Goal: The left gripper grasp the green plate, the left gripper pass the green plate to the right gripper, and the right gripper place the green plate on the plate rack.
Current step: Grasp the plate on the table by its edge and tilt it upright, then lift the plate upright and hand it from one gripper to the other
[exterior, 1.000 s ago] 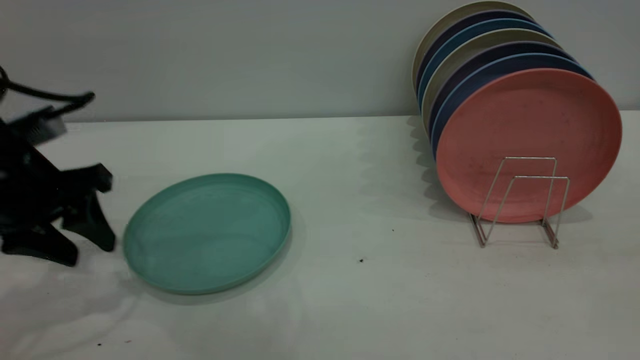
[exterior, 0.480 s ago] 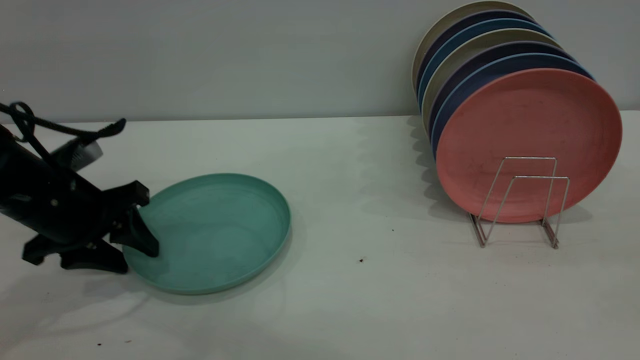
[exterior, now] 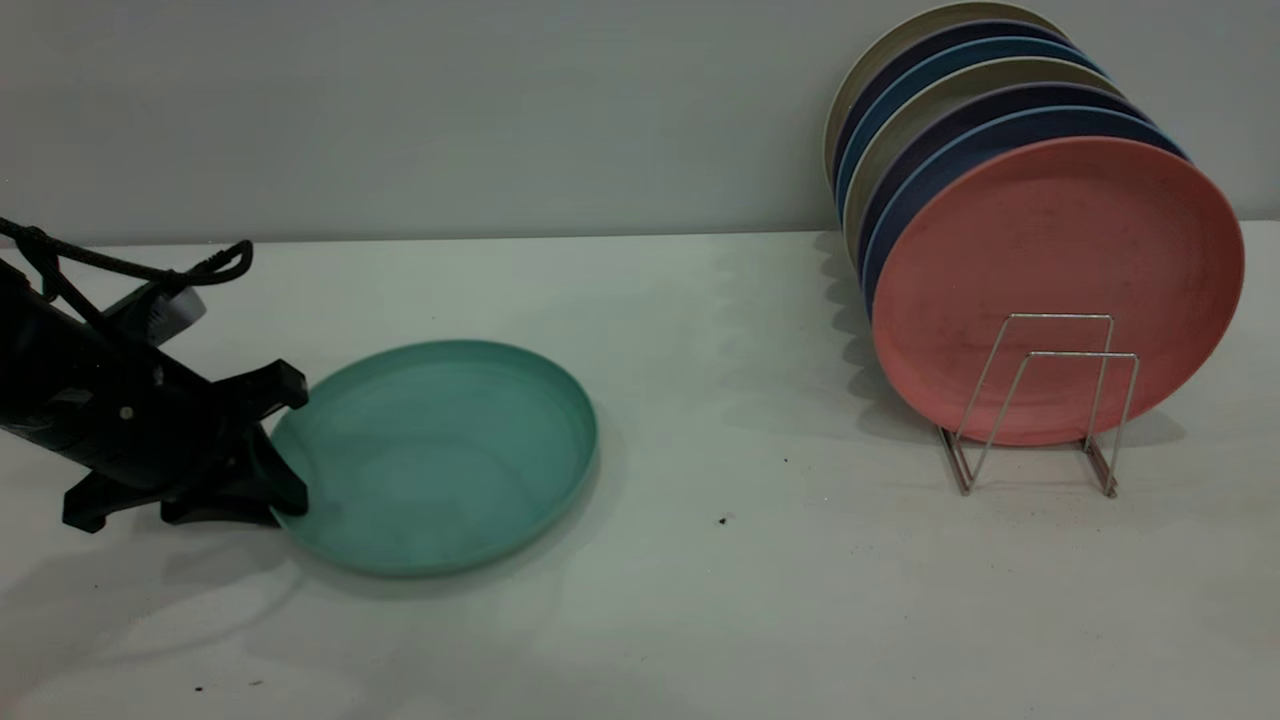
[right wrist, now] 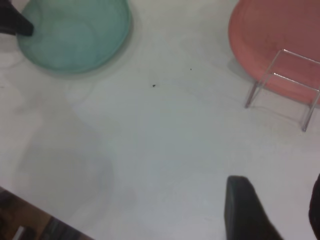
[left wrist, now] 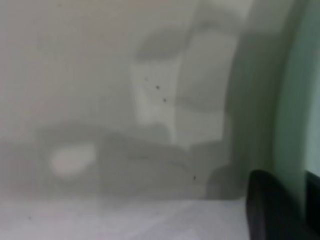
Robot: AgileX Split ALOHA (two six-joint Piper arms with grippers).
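The green plate [exterior: 440,455] lies on the white table [exterior: 700,600] toward its left side, and the left claw [exterior: 285,450] reaches in from the left edge and is clamped on the plate's near-left rim, one finger over the rim inside the dish and the other under it against the table. The plate's left edge looks tipped slightly up off the table. Well apart to the right stands the plate rack [exterior: 1040,400], with seven plates upright in it: a salmon-pink plate [exterior: 1050,270] at the front and, behind it, blue and beige ones overlapping so that only their upper rims show. Two wire loops of the rack stand bare in front of the pink plate. The right claw [right wrist: 272,210] hangs above the table near the rack, seen only in its own wrist view, where its two dark fingers sit apart and are cut off by the frame. In the left wrist view only a dark fingertip [left wrist: 270,207] and a sliver of green rim are clear.
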